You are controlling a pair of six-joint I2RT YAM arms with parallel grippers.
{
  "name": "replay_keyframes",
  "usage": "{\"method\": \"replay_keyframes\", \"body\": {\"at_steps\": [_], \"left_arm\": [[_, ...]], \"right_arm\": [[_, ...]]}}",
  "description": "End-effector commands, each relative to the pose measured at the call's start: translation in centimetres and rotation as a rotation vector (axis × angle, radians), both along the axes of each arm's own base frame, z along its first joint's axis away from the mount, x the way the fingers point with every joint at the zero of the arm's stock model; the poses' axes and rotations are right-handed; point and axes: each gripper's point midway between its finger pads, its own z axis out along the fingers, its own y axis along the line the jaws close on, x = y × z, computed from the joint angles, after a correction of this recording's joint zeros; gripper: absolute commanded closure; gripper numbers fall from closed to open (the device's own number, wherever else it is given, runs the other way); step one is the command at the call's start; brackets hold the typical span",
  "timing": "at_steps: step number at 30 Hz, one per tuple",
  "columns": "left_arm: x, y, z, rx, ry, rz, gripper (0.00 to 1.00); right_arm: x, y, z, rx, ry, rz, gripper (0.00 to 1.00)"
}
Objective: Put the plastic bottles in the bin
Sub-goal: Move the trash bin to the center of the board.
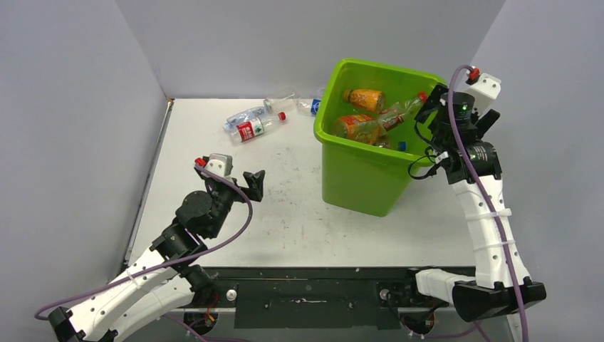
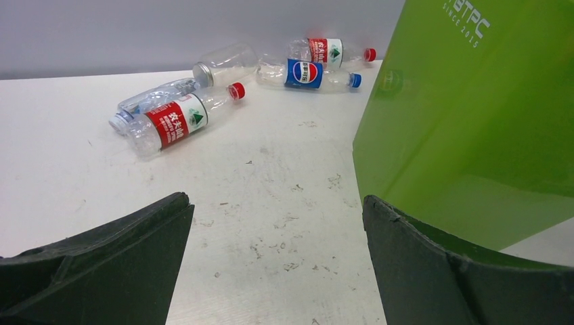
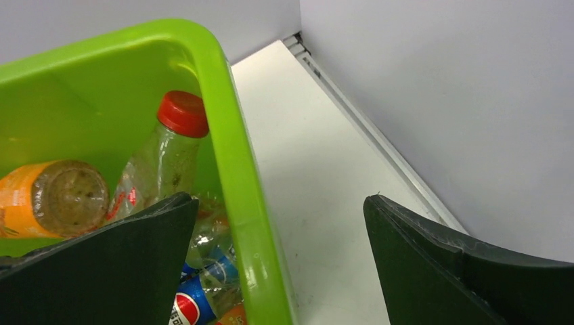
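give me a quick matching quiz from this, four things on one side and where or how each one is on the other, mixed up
1 leftmost red-label bottle
2 orange bottle
3 left gripper
4 right gripper

a open, astride the rim of the bin
b lying on the table
c open, above the table, holding nothing
d lying inside the bin

Pairs: 1-b, 2-d, 3-c, 4-a
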Motion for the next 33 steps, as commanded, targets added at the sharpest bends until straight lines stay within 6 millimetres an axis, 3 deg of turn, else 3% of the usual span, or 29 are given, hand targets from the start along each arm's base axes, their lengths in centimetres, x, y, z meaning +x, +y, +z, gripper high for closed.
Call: {"method": "replay_keyframes", "body": {"at_steps": [1,7,11,13,18,26,29,33], "left_arm": [[-0.2,-0.1,2.7,-0.047,-0.042,-0.014,0.04],[-0.3,-0.3,2.9,-0.051,-0.046,-0.029,0.04],[-0.3,-0.6,2.8,-0.053,-0.044,-0.044,0.04],[-0.4,-0.8,2.7,-0.056,-0.04,-0.054,0.04],[-0.4,-1.0,2.7,-0.061,-0.034,-0.062,0.04],[-0.5,-0.9,2.9,-0.067,-0.036,-0.06,0.04],[-0.5,-0.7,3.1,-0.071,-0.04,-0.052,0.04],[-0.5,-0.1,2.6,-0.053,-0.025,-0.024,0.04]], "right_arm": [[1.4,0.9,-1.6,0.111,-0.003,0.058,0.06],[2.5,0.6,-2.4,0.164,0.003,0.058,0.43],[2.5,-0.1,-1.8,0.161,-0.008,0.023,0.71],[2.3,-0.8,-1.3,0.155,-0.013,-0.018,0.93],[1.5,-2.7,0.7,0.139,-0.061,-0.145,0.95],[-0.8,-6.4,6.1,0.116,-0.241,-0.36,0.95],[-0.8,-7.7,6.2,0.103,-0.246,-0.431,0.95],[-0.6,-9.9,4.6,0.131,-0.239,-0.53,0.95]]}}
